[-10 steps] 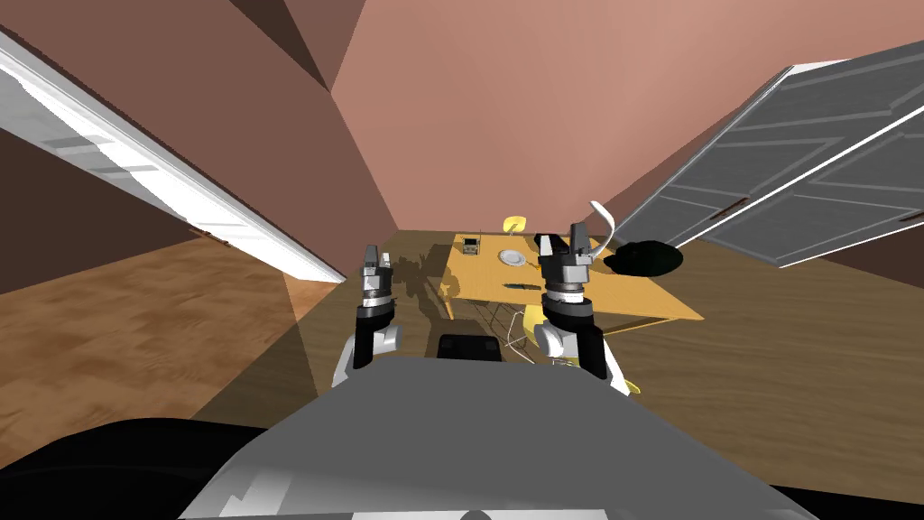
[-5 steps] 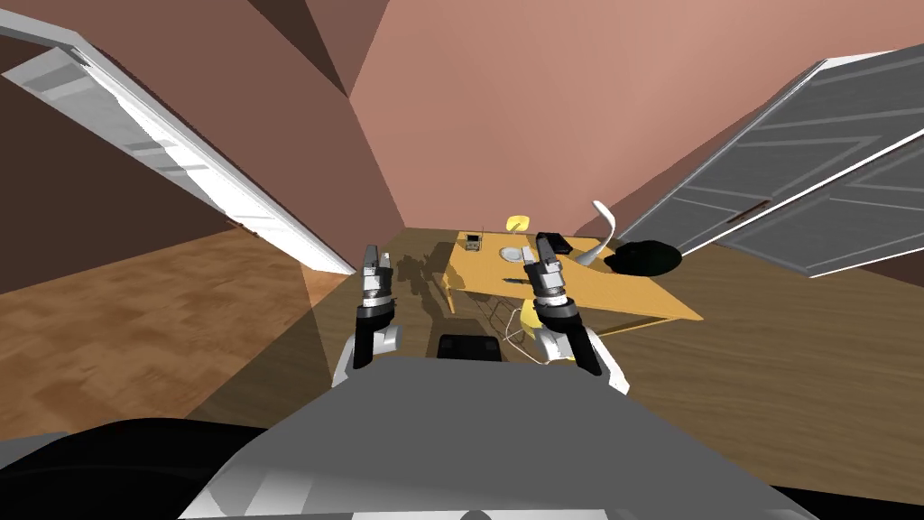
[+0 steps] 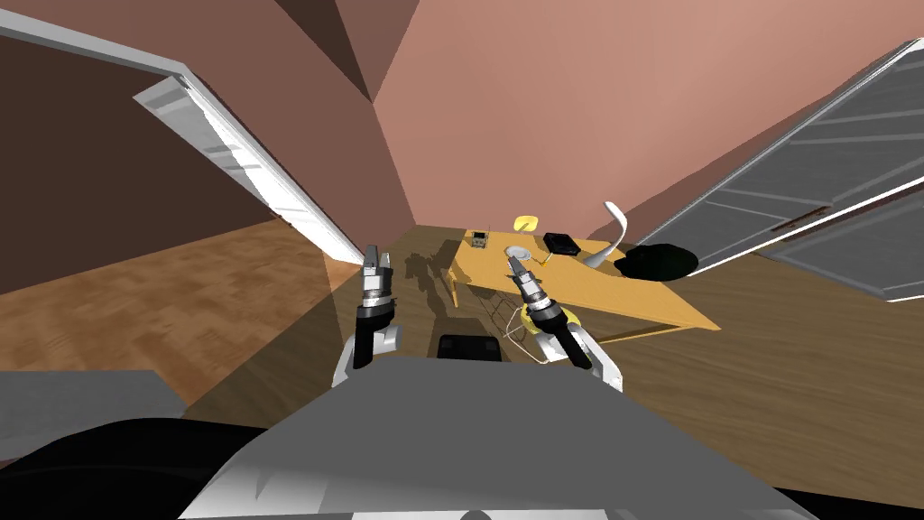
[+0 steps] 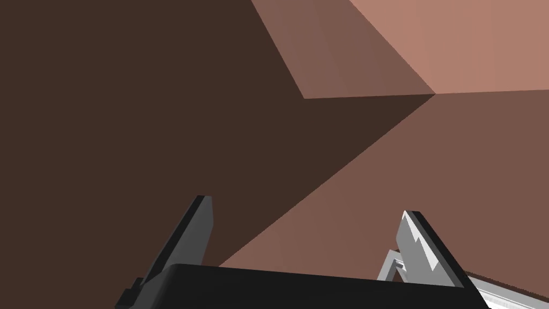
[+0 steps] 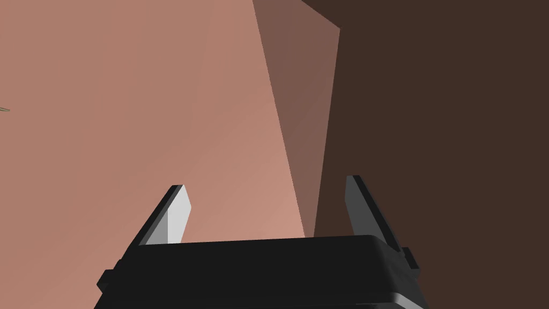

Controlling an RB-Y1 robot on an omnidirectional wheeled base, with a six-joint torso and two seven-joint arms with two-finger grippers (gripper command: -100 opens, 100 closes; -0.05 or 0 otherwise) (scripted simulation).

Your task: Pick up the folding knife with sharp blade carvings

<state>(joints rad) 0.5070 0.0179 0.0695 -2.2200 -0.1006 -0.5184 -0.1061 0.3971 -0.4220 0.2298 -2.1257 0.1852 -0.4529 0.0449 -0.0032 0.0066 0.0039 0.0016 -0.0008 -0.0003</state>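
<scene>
A yellow-orange table (image 3: 623,302) stands ahead and to the right. My right gripper (image 3: 514,260) reaches over its near left part, fingers open with nothing between them (image 5: 265,182). The slim dark knife that lay on that part of the table is hidden behind this hand in the head view. My left gripper (image 3: 376,256) is held upright to the left of the table, over the floor, and is open and empty (image 4: 306,205).
The table carries a small boxy device (image 3: 478,239), a pale plate (image 3: 517,252), a black box (image 3: 559,243) and a white curved thing (image 3: 616,230). A dark round object (image 3: 661,262) lies at its right. Yellow chairs stand behind (image 3: 526,222) and in front (image 3: 534,318). Grey doors (image 3: 812,208) are on the right.
My right arm has dropped from upright and stretched forward over the table's near left part, covering the knife. The head camera has swung, shifting walls and doors. The left arm has kept still.
</scene>
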